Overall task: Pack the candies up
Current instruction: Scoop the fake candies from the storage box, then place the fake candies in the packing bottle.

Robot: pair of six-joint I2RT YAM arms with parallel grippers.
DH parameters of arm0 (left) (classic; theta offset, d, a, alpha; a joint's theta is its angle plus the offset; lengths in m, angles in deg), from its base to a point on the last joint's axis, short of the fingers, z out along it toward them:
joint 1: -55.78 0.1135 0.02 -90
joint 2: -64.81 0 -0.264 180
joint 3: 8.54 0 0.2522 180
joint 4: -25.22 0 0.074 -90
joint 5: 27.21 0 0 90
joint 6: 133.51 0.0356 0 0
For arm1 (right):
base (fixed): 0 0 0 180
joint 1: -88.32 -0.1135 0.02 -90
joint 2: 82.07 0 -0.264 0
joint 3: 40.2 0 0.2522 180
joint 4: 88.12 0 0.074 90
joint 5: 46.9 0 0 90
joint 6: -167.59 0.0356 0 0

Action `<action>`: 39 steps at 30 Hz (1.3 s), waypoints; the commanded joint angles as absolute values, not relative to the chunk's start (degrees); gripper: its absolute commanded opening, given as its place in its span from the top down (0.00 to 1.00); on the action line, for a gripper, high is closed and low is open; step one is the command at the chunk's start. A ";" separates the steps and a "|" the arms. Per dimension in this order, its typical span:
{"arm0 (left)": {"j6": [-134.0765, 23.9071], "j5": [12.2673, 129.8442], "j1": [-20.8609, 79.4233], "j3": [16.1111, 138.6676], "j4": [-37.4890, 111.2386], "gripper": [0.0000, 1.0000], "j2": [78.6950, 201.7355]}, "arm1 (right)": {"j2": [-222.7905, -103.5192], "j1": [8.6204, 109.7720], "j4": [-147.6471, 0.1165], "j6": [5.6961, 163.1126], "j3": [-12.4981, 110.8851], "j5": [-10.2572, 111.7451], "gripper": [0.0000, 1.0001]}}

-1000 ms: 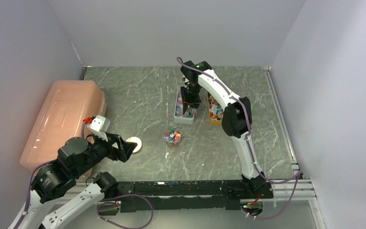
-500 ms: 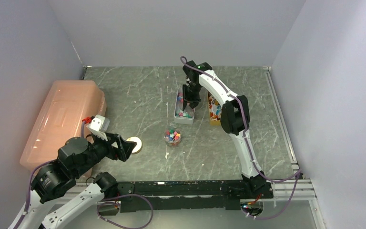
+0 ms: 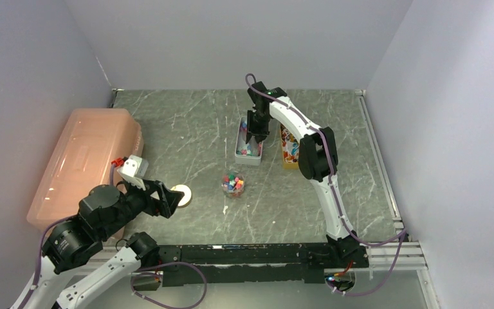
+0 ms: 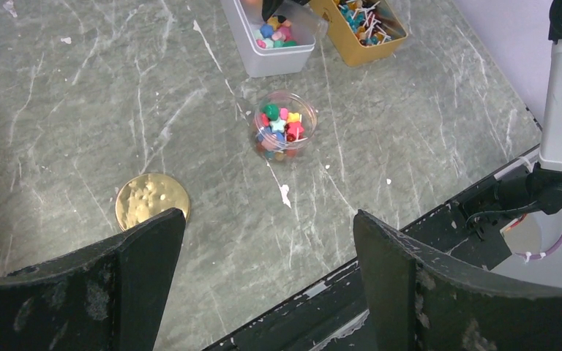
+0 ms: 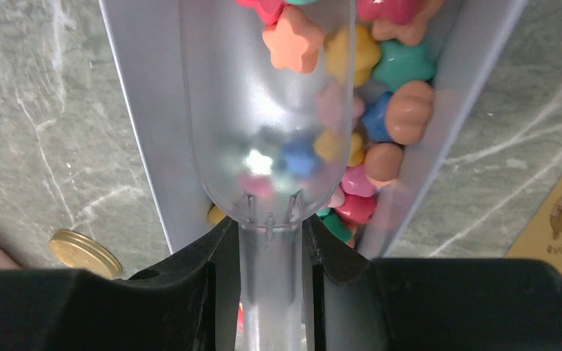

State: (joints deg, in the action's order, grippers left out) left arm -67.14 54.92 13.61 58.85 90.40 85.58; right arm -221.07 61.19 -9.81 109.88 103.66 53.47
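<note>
The candies [image 5: 388, 117] are small bright star-shaped and rounded sweets lying in a grey rectangular bin [image 3: 249, 147], which also shows in the left wrist view [image 4: 274, 55]. My right gripper [image 5: 272, 248] is shut on the handle of a clear plastic scoop [image 5: 267, 110] whose bowl lies in the bin among the candies. A small clear round jar [image 3: 233, 184] holding several candies stands nearer, also seen in the left wrist view [image 4: 284, 134]. Its gold lid [image 4: 151, 200] lies flat on the table. My left gripper [image 4: 267, 292] is open and empty above the near table edge.
An orange translucent storage box [image 3: 83, 164] stands at the left. A yellow printed box [image 3: 289, 149] with small sticks inside stands right of the grey bin. The black base rail [image 3: 257, 254] runs along the near edge.
My right gripper has moved the scoop farther back and down into the grey bin. The left arm has not moved.
</note>
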 commanded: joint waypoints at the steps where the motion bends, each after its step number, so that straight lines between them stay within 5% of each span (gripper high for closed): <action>1: -67.85 53.83 13.33 58.94 89.69 0.09 86.81 | -216.36 60.98 -16.85 107.72 99.34 50.42 1.00; 39: -68.17 52.70 13.33 59.19 90.13 0.09 90.10 | -188.29 52.14 -34.72 93.71 66.03 36.96 1.00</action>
State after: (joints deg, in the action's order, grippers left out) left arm -67.19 53.87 13.59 58.85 90.79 89.04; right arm -194.95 54.24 -30.57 96.49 67.75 41.78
